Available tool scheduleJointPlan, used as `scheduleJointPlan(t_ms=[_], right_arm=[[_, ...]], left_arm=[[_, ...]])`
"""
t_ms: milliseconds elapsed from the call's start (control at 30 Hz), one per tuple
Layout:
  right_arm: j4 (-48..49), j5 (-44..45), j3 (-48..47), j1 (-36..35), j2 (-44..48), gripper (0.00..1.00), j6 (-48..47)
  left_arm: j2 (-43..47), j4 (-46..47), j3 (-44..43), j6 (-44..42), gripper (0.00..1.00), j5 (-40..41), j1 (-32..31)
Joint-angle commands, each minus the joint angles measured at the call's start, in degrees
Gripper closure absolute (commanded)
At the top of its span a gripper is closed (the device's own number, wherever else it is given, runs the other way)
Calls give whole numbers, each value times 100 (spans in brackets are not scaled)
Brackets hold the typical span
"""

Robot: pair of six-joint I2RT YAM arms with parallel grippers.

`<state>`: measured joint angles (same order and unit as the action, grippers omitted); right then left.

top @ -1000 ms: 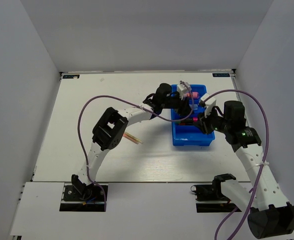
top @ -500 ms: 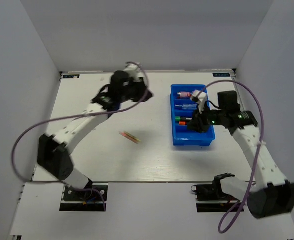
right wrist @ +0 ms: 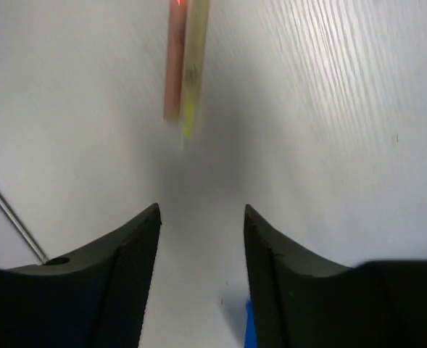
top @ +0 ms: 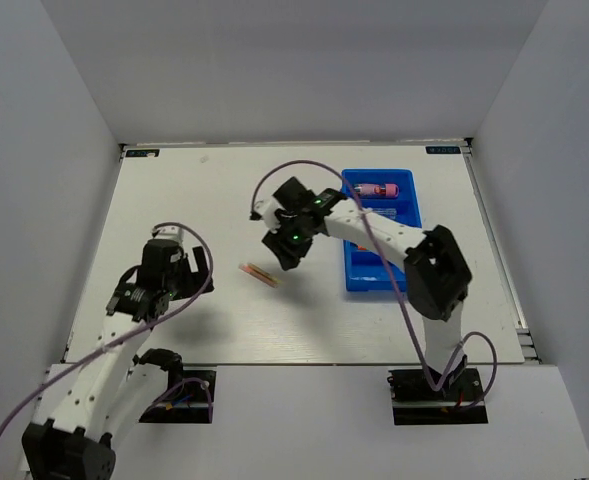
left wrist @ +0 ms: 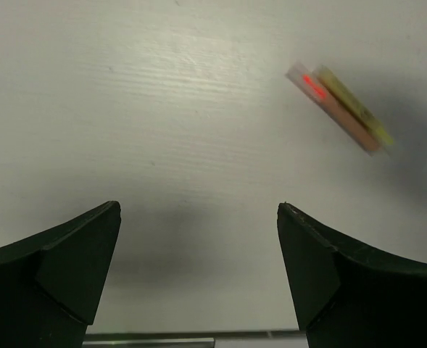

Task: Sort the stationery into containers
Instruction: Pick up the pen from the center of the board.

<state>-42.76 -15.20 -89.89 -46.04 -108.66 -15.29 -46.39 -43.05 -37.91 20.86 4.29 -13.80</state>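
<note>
Tan sticks point(top: 261, 274), two lying side by side and touching, rest flat on the white surface point(top: 174, 190), well apart from the blue bin point(top: 359, 282) in which they belong. The right end effector point(right wrist: 201, 207) hangs just short of them with its jaws partly apart and nothing between them. The left end effector point(left wrist: 199, 206) stands at its widest, also empty, and faces the same pair from the near left. The likely hazards are these: the sticks are thin and lie flush with the surface, so closing fingers may skid over them, take only one, or flick the pair apart. Both arms point at one target, so a reach by each could bring them together. The right arm spans the bin, and a low sweep might catch its rim. A pink tube point(top: 379, 189) lies in the far compartment; the middle compartments are partly hidden under the arm. Compared with half a second earlier, the right end effector has left the bin and swung across to the sticks. The left arm has drawn in from the far middle of the surface to the near left. The sticks have not shifted.
</note>
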Motion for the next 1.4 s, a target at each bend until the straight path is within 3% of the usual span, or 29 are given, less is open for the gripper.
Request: scheduleJointPlan(t_ms=[0,33,133,267,533,1367], right_arm=[[128,825,-704,-406,-505,51,482],[154,869,-1176,-449,-611,60,553],[-133,1028,-1994,-642,-1270,68,676],[-127,1080,-2305,-818,-1824,70,668],[181,1415,-2332,-924,-2150,70,668],[155,1292,-2217,-1003,-2458,63,773]], left_arm=[[839,-28,134,57,0,1052,123],[938,-28,178,128,0,1134,306],[1377,25,442,330,0,1100,650],[1493,7,486,392,0,942,818],[1343,-28,442,375,0,766,835],[1413,-2,425,340,0,634,827]])
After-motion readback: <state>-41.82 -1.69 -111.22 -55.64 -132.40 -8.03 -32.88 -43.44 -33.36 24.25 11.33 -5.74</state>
